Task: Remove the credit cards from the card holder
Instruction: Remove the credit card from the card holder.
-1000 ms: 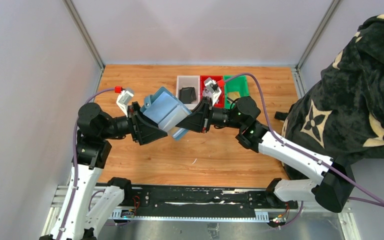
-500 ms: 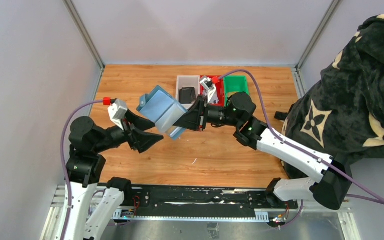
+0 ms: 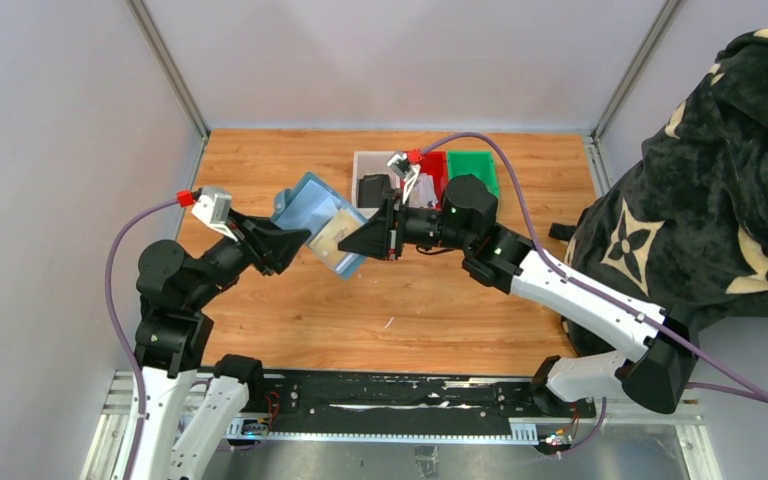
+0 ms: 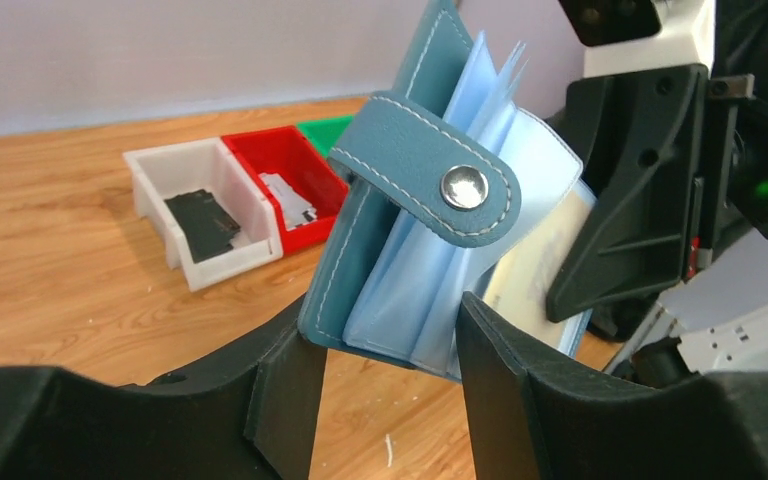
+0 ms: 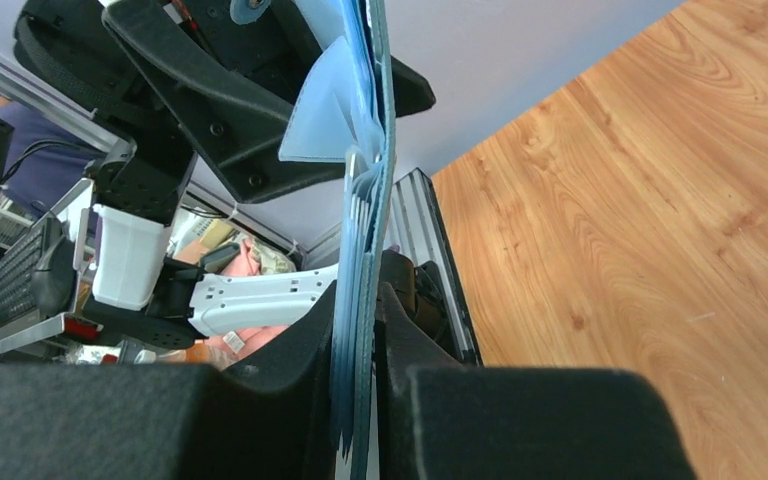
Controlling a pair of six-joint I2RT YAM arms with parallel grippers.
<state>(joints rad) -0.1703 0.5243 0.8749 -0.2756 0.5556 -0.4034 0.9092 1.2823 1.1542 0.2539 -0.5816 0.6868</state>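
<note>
From above, you see the card holder (image 3: pixel 312 218) hanging open over the counter (image 3: pixel 440 310) between the left pincer (image 3: pixel 300 238) and the right pincer (image 3: pixel 358 240), a pale credit card (image 3: pixel 334 236) showing in its sleeves. Your left wrist view has the left pincer's fingers apart on either side of the holder's lower edge, and you cannot tell whether they press on it. Your right wrist view shows the right pincer clamped narrow on the holder's edge.
</note>
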